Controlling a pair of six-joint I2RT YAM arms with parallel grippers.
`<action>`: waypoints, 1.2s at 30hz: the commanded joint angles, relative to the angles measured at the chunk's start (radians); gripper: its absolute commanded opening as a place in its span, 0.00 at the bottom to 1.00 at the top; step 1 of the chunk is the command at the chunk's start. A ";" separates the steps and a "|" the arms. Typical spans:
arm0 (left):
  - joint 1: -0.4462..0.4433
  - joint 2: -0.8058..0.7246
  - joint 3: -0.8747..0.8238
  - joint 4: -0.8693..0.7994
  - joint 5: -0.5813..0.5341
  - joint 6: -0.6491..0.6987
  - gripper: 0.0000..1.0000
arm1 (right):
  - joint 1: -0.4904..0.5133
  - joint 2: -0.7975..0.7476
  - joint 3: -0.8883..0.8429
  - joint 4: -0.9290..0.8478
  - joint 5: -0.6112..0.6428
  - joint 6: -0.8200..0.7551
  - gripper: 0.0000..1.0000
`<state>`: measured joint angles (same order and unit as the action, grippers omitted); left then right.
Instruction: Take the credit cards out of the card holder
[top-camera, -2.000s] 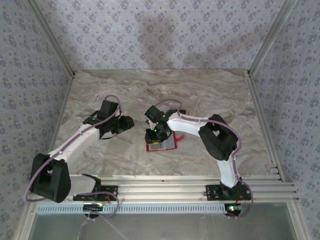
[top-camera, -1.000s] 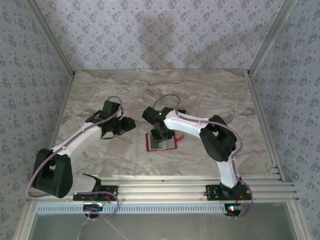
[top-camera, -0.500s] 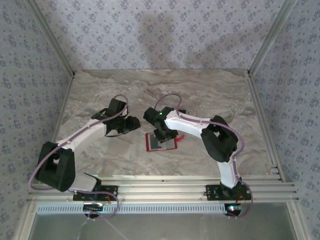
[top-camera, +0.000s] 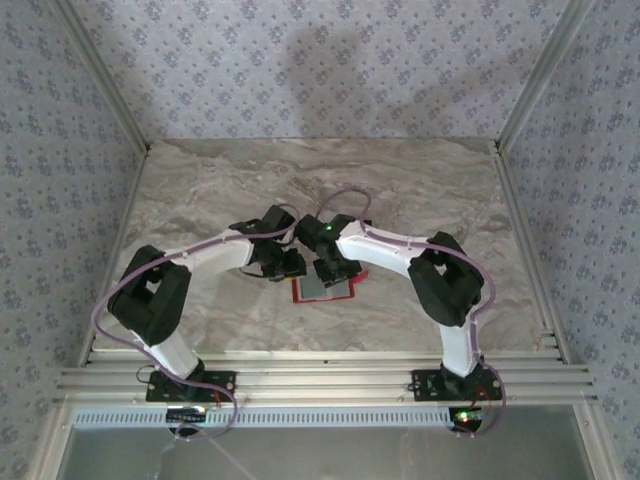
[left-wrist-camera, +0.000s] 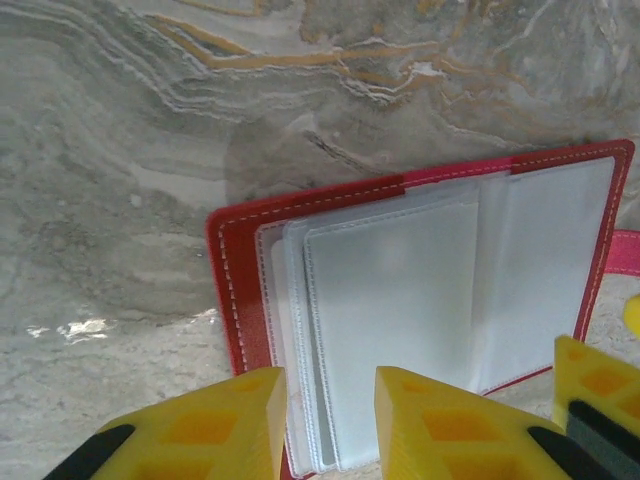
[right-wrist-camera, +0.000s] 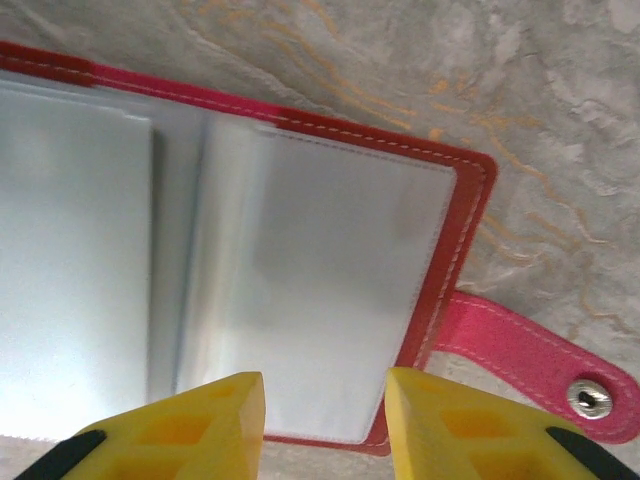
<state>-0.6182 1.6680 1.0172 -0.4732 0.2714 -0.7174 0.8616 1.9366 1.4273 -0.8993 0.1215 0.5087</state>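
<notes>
The red card holder (top-camera: 325, 291) lies open and flat on the marble table. In the left wrist view the card holder (left-wrist-camera: 235, 290) shows stacked pale grey pockets (left-wrist-camera: 400, 310). I cannot make out any separate credit cards in them. My left gripper (left-wrist-camera: 325, 405) hovers open just over the holder's left half. My right gripper (right-wrist-camera: 325, 405) is open above the right half (right-wrist-camera: 340, 290), beside the red snap tab (right-wrist-camera: 530, 360). From above, the left gripper (top-camera: 291, 264) and right gripper (top-camera: 329, 270) sit close together at the holder's far edge.
A yellow finger of the other gripper (left-wrist-camera: 600, 395) pokes into the left wrist view at the lower right. Patterned walls (top-camera: 320, 70) enclose the marble table (top-camera: 200, 190), and aluminium rails (top-camera: 320, 375) run along the near edge.
My left arm has swung right from the table's left side until its gripper is over the holder's left half. The right gripper has stayed over the open holder, moving from its left half to its right half.
</notes>
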 joint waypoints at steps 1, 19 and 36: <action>0.031 -0.047 -0.024 -0.005 -0.024 -0.025 0.30 | -0.004 -0.057 -0.028 0.082 -0.131 0.022 0.38; 0.205 -0.235 -0.176 0.005 0.009 0.007 0.30 | -0.009 0.075 -0.004 0.361 -0.468 0.133 0.36; 0.204 -0.235 -0.172 0.013 0.020 0.012 0.30 | -0.004 0.035 -0.023 0.198 -0.271 0.092 0.36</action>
<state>-0.4179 1.4548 0.8478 -0.4667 0.2749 -0.7227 0.8589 1.9965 1.3998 -0.6052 -0.2314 0.6197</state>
